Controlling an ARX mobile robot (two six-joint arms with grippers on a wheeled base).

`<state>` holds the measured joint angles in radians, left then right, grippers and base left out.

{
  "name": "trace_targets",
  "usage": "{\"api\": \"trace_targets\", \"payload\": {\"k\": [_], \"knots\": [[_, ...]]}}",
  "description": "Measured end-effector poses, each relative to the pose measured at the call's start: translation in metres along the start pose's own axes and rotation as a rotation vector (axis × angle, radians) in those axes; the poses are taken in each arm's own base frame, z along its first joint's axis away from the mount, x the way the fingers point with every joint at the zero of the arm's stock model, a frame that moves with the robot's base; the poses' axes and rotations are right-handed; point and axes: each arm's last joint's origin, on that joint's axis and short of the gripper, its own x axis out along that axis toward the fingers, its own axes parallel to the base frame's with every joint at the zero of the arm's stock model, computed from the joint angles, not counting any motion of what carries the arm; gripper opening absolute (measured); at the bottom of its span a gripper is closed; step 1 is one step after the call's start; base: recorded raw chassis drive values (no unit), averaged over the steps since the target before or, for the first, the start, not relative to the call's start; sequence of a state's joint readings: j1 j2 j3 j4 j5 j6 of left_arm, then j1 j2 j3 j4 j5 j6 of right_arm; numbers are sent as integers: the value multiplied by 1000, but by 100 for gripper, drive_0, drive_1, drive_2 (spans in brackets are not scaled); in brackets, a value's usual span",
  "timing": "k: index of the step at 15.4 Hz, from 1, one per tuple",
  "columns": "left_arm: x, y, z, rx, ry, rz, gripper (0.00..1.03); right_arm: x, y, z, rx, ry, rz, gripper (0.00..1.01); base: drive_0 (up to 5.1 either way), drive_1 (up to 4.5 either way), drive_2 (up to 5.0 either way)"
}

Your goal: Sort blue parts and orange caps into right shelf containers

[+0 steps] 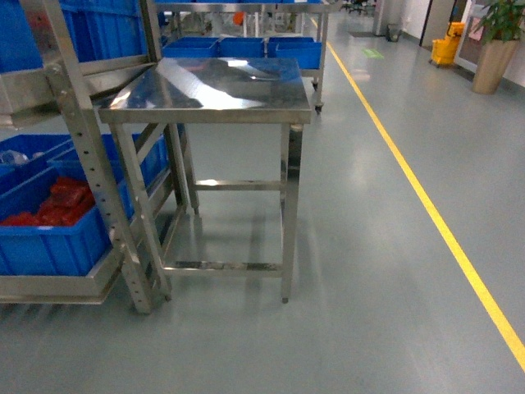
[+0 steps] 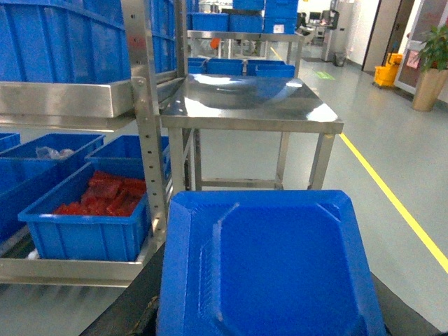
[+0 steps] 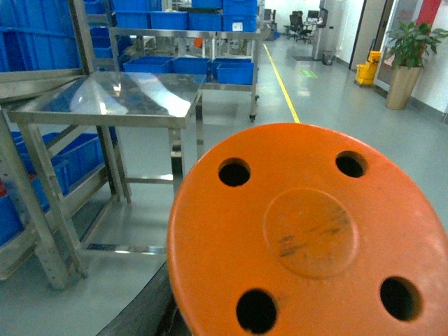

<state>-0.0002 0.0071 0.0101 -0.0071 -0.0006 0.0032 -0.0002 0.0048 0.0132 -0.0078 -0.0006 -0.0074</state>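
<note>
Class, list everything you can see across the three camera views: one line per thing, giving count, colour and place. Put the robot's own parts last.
Steel table: one, silver, centre, beside the rack.
Metal rack: one, silver, left.
Crates: several, bright blue, on the left rack and on a far shelf unit.
Red items: a heap, in the nearest low crate.
Blue part: one, fills the foreground of the left wrist view.
Orange cap: one, round with four holes, fills the foreground of the right wrist view.
Floor line: one, yellow, right.
Potted plant: one, green in a tan pot, far right.
Mop bucket: one, yellow, far right.
Robot fingers: dark, visible at the bottom of both wrist views.
</note>
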Motion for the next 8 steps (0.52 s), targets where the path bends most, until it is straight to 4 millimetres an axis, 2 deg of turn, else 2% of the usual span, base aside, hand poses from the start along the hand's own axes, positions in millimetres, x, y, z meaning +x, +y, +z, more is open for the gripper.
{"api": "trace_targets", "payload": {"k": [8], "knots": [[0, 0, 0, 0, -1, 0, 43, 0, 0, 0, 0, 2, 0, 45, 4, 433, -425]]}}
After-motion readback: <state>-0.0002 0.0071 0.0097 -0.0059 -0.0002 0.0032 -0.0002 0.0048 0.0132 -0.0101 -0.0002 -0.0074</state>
